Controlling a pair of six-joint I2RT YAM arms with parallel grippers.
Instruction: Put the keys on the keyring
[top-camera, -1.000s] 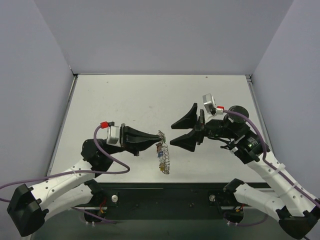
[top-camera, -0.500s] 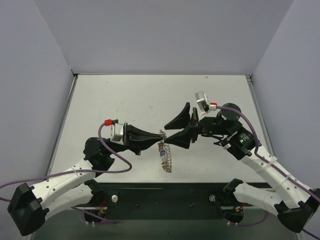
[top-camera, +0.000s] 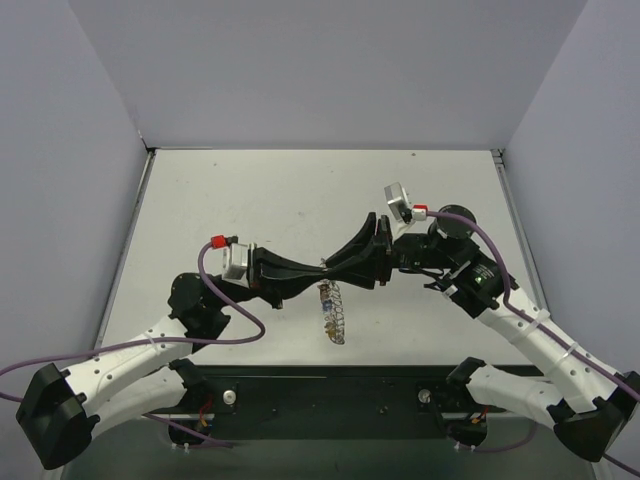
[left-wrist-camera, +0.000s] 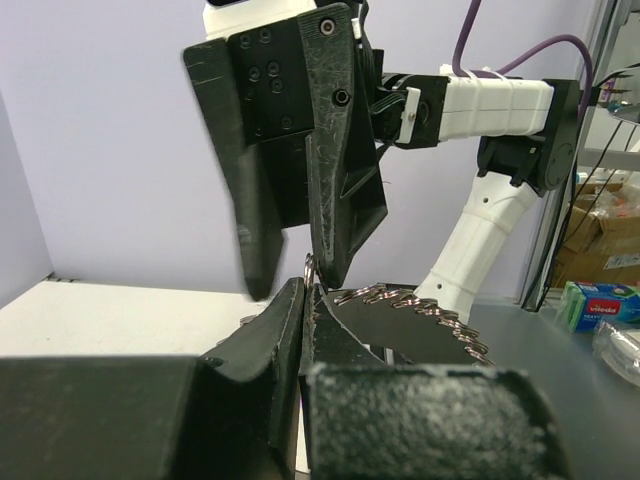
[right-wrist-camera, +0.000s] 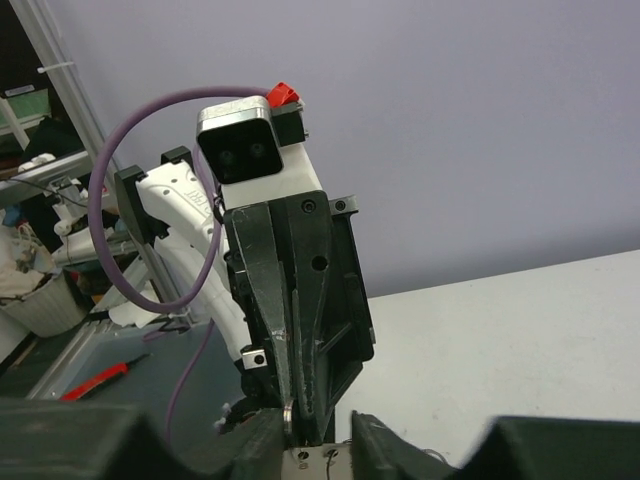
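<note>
The silvery keyring (top-camera: 336, 318) hangs edge-on below my left gripper (top-camera: 322, 271), above the table. Small coloured keys (top-camera: 325, 303) dangle against it. My left gripper is shut on a thin ring at the keyring's top. In the left wrist view the left gripper (left-wrist-camera: 305, 290) pinches that thin ring, and the bumpy rim (left-wrist-camera: 425, 301) trails off to the right. My right gripper (top-camera: 346, 267) is open, with its jaws straddling the left fingertips. The right wrist view shows the right gripper (right-wrist-camera: 315, 437) around the left fingers (right-wrist-camera: 285, 330) and the thin ring (right-wrist-camera: 289, 414).
The white table (top-camera: 250, 200) has grey walls on three sides. The black base rail (top-camera: 330, 385) runs along the near edge. Both arms meet over the table's near middle.
My right gripper has moved left to the left gripper's tips and its jaws have narrowed from wide open. The left gripper has shifted slightly right, still holding the keyring.
</note>
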